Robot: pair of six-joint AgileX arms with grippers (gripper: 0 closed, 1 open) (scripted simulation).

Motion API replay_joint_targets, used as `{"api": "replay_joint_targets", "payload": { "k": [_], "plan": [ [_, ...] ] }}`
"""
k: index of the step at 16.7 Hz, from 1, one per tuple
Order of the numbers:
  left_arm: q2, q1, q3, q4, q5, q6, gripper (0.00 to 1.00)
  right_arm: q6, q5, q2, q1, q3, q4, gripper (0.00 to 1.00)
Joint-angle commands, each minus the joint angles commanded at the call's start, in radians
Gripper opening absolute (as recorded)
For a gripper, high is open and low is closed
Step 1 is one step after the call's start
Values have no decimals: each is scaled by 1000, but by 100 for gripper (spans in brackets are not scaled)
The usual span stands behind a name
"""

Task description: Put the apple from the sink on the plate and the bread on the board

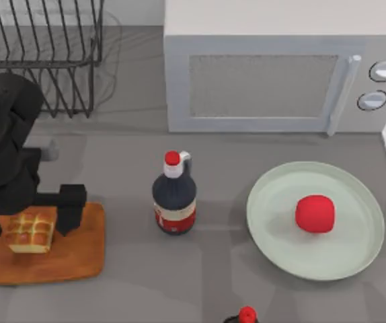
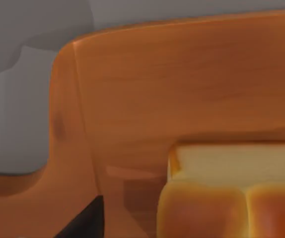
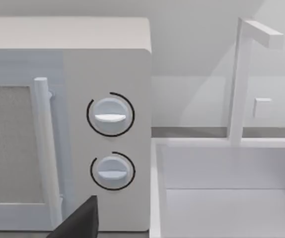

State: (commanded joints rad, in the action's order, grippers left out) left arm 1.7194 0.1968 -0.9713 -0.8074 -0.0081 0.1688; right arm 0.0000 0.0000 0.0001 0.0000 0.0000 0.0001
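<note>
The bread (image 1: 30,230) sits on the left part of the orange-brown board (image 1: 72,259) at the table's front left. My left gripper (image 1: 30,219) is open and straddles it, one black finger (image 1: 70,210) just right of the bun. In the left wrist view the bread (image 2: 232,198) lies on the board (image 2: 157,89), with a gap to the dark fingertip (image 2: 85,223). The red apple (image 1: 315,214) rests in the middle of the pale-green plate (image 1: 274,215) at the right. My right arm is parked, facing the sink (image 3: 222,203); one dark fingertip (image 3: 80,223) shows, with nothing held.
A dark bottle (image 1: 174,198) with a red cap stands between board and plate. Another red cap (image 1: 247,315) pokes in at the front edge. A white microwave (image 1: 267,67) fills the back, a wire rack (image 1: 42,54) stands at the back left, and a faucet (image 3: 242,79) rises over the sink.
</note>
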Motion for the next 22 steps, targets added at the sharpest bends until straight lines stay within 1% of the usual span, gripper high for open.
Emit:
{"api": "replay_joint_targets", "payload": {
  "k": [4,7,9,13,22],
  "plan": [
    [-30,-2,5,17,0,-5,100,0,0,0,0,0,0,100],
    [-140,-13,54,77,2,-19,100,0,0,0,0,0,0,100],
    [-250,-26,119,134,4,-32,100,0,0,0,0,0,0,100],
    [-555,-62,307,263,8,-62,100,0,0,0,0,0,0,100],
    [-1380,-154,792,599,10,-136,100,0,0,0,0,0,0,100]
  ]
}}
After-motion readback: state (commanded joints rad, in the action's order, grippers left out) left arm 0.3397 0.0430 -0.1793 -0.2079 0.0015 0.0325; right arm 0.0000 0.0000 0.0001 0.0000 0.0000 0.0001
